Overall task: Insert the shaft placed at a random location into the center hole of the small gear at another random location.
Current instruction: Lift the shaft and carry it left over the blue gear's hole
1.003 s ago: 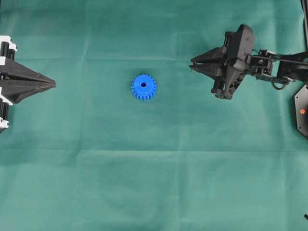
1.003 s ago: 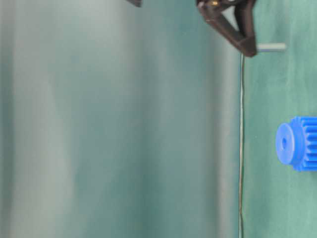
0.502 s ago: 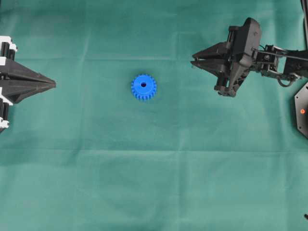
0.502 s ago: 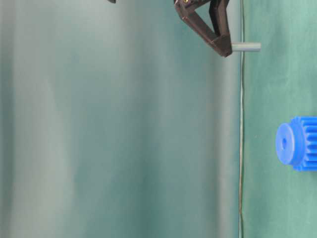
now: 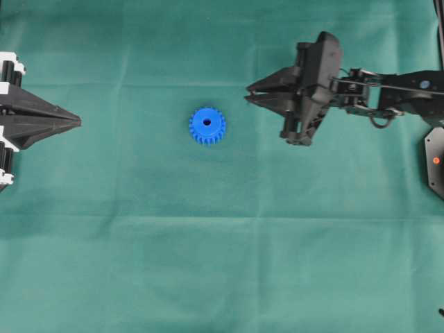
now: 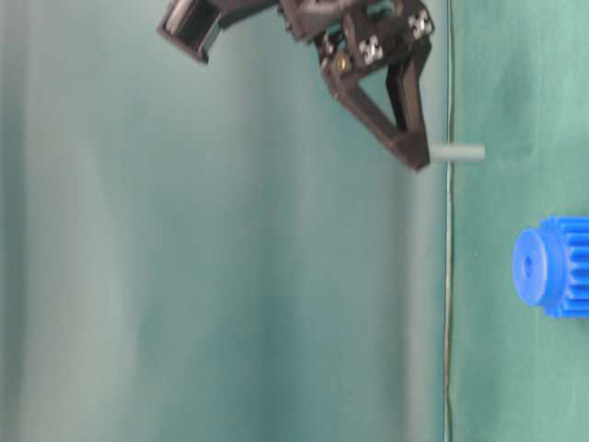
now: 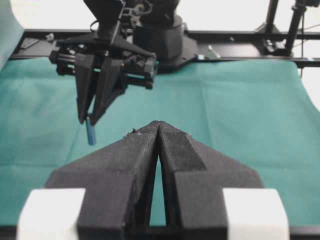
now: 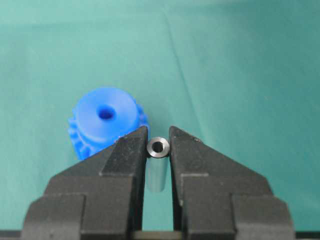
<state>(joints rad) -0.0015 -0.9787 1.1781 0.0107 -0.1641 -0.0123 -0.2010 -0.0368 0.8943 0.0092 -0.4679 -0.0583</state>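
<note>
- My right pincer is pinching the shaft between nearly closed tips, hovering beside the small gear.
- My left pincer is sitting pressed closed and empty, well apart from that gear.

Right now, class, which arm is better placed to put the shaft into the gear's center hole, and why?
The right. The right gripper already pinches the shaft near the small gear; the left gripper sits shut and empty at the table's edge.

Bright blue small gear, silvery-grey shaft (green cloth beneath)
</note>
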